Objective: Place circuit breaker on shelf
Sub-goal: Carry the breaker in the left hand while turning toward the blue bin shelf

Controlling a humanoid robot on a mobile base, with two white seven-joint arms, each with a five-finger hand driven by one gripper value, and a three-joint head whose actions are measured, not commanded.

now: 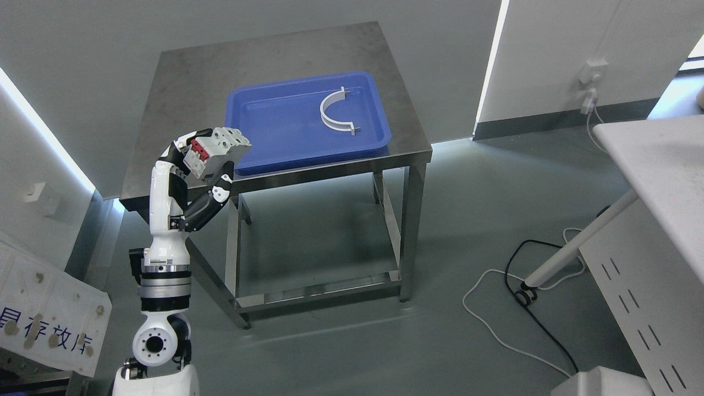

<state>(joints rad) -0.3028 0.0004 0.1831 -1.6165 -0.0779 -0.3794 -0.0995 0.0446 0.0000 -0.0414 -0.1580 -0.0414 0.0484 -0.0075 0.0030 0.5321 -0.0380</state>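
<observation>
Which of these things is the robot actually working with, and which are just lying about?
Part of the job:
- circuit breaker, grey with red switches
- left hand, clasping it beside the table

Just lying about:
- blue tray on the steel table
- white curved bracket inside the tray
- cables on the floor

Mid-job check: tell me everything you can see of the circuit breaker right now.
The circuit breaker is a blocky light-grey unit, plastic by its look, with red switch levers on one face. It is tilted, held off the steel table in the left hand, whose fingers wrap around it. It hangs over the table's near left edge, beside the blue tray, touching only the hand.
</observation>
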